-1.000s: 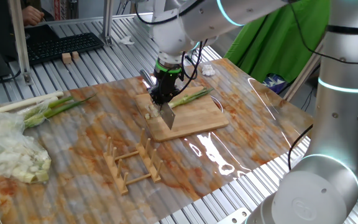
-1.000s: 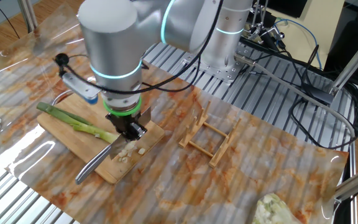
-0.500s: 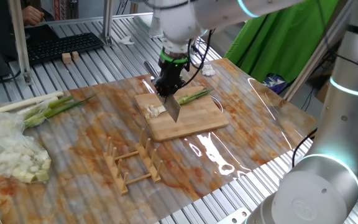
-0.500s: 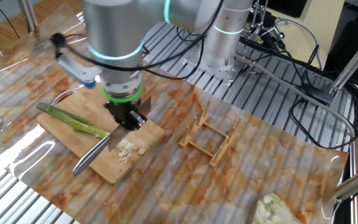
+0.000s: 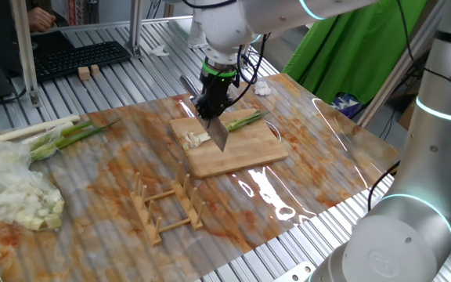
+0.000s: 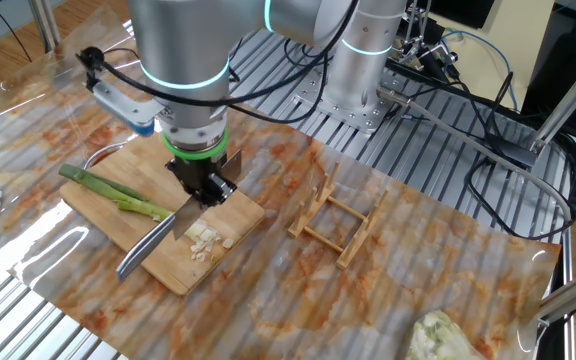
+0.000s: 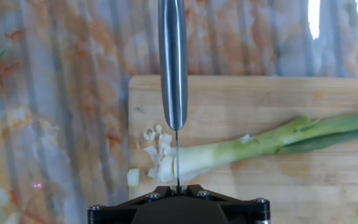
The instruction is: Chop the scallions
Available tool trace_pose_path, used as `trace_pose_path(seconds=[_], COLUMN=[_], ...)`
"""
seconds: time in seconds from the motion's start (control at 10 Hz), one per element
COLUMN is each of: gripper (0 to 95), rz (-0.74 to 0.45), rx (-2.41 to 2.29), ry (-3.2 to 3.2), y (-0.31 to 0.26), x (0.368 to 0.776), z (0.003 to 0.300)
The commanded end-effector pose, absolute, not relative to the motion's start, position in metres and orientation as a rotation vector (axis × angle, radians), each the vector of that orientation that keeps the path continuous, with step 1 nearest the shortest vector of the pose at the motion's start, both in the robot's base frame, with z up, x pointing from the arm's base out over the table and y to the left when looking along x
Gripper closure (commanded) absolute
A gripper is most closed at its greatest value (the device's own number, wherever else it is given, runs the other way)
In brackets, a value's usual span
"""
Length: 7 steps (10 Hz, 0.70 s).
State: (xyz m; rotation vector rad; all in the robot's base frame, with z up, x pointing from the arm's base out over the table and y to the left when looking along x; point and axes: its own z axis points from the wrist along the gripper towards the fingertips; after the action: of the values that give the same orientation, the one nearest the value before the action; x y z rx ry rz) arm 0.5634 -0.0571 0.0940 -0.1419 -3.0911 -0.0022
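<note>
Over the cutting board (image 6: pixel 118 215), my gripper (image 6: pixel 204 190) stays out of it, clamped on the knife (image 7: pixel 173 62), blade above the scallions (image 7: pixel 247 146) white end. Best next: drop straight, just past the cut bits (image 7: pixel 157 155), thin slice.

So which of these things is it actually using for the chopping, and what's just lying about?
In use:
- scallion
- cut bits
- knife
- pincer
- cutting board

Lying about:
- wooden rack
- whole stalks
- bagged heap

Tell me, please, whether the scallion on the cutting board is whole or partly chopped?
Partly chopped: short white bits lie at the cut root end of the scallion, whose stalk is uncut on the cutting board.
</note>
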Motion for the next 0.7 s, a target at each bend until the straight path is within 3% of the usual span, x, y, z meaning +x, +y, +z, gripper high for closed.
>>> trace_pose_path(seconds=[0.1, 0.7], gripper=[95.0, 95.0], rz=[0.000, -0.001], rx=[-0.139, -0.140], ry=[-3.089, -3.090], y=[-0.0573, -0.0610], x=[0.5656, 0.5676], z=[0.0918, 0.0865])
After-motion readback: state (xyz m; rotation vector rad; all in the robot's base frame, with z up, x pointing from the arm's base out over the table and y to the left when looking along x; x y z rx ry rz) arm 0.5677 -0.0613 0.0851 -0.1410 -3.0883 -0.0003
